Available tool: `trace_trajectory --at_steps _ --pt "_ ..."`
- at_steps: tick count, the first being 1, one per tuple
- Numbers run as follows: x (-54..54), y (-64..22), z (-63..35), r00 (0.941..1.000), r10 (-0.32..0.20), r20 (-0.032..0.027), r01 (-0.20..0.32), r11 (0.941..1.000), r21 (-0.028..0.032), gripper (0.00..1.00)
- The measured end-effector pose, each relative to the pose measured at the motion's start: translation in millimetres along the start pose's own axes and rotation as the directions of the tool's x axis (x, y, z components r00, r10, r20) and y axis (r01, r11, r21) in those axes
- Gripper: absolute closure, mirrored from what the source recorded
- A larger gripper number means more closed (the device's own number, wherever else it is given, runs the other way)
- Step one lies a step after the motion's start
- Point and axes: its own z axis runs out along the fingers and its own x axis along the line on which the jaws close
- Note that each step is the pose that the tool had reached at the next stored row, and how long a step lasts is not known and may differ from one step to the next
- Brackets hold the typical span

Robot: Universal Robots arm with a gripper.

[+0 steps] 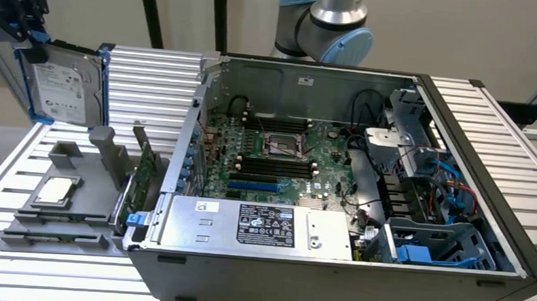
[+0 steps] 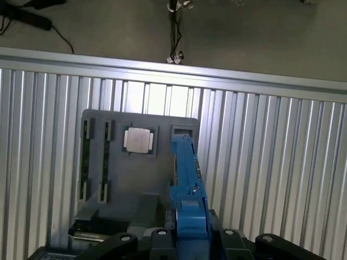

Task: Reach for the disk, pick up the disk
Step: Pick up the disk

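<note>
Gripper point(image 1: 27, 39) sits at about 10 o'clock from the open computer case point(image 1: 335, 284) in the exterior view, its jaws clamped part-way closed on the top edge of the disk point(image 1: 67, 87). The disk hangs upright and clear of the table, its white label facing the exterior camera and its blue plastic frame point(image 1: 101, 82) showing along the edges. Directly beneath it, at 6 o'clock from the disk, lies the grey tray point(image 1: 29, 234) on the slatted aluminium table point(image 1: 154, 71); a square silver CPU chip point(image 1: 54, 190) rests in one of the tray's recesses, and grey upright posts point(image 1: 114, 156) rise from the tray's side nearest the case.

From the wrist view the gripper point(image 2: 190, 245) holds the disk point(image 2: 185, 173) edge-on between the black fingers point(image 2: 126, 241), so mostly blue frame is seen, with the tray point(image 2: 135, 181) and the chip point(image 2: 140, 140) beyond it.

Inside the case, the motherboard point(image 1: 277, 166) fills the centre, the silver power supply point(image 1: 265, 225) with a black label sits at 6 o'clock, and a blue-grey drive cage point(image 1: 432, 243) at 4 o'clock. The robot arm point(image 1: 333, 24) rises at 12 o'clock behind the case.
</note>
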Motion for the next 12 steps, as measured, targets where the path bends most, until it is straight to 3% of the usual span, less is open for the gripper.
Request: trace_trajectory --at_steps 8,12 --pt "2.1 -17.6 -23.8 0.9999 -0.008 0.0114 0.008 1.0 0.001 0.67" --pt "4.3 -29.9 -38.3 0.9997 -0.012 0.0209 0.012 0.9999 0.0018 0.67"
